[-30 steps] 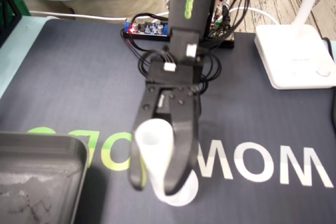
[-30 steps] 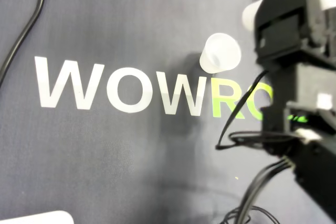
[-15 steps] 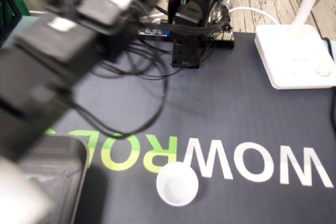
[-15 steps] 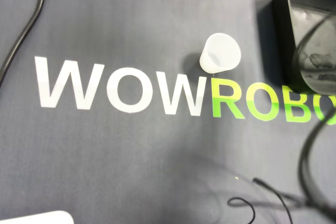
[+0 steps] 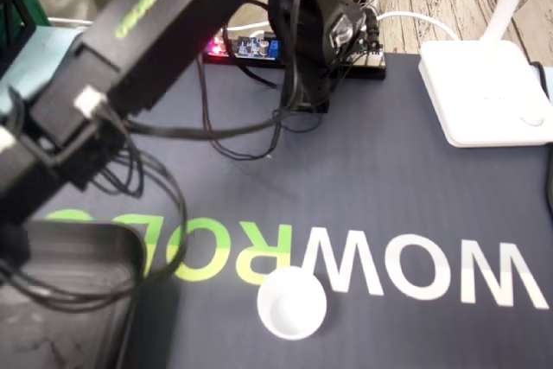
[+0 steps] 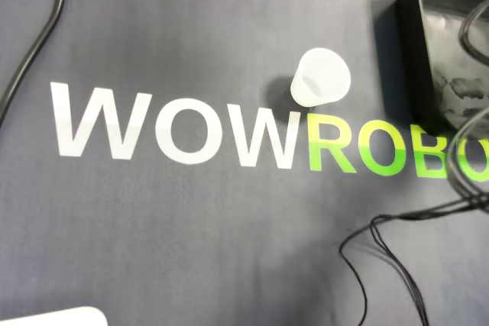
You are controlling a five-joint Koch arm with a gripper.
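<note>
Work looked only partly done, as far as could be judged: the white cup (image 5: pixel 292 302) stood upright and mouth-up on the dark mat (image 5: pixel 389 170), touched by nothing. It sat at the edge of the printed lettering (image 5: pixel 415 270) and apart from the tray (image 5: pixel 86 235). The arm (image 5: pixel 130 36) reached out over that tray and ran off the left edge of the fixed view. The pincer itself lay outside both pictures, so I could not tell whether it was spread, closed or carrying anything. The inside of the tray was too dim and scuffed to tell what lay in it. If the cup was meant for the tray, fetching it was not yet done.

The cup (image 6: pixel 321 76) looked like thin, smooth plastic, round and tapering toward its base. The tray (image 6: pixel 406 43) was black with tall straight walls, rounded corners and a scratched floor. The mat seemed soft and matte, its letters flat white and green. Thin black cables (image 5: pixel 220 131) drooped in loops from the boxy black arm.
</note>
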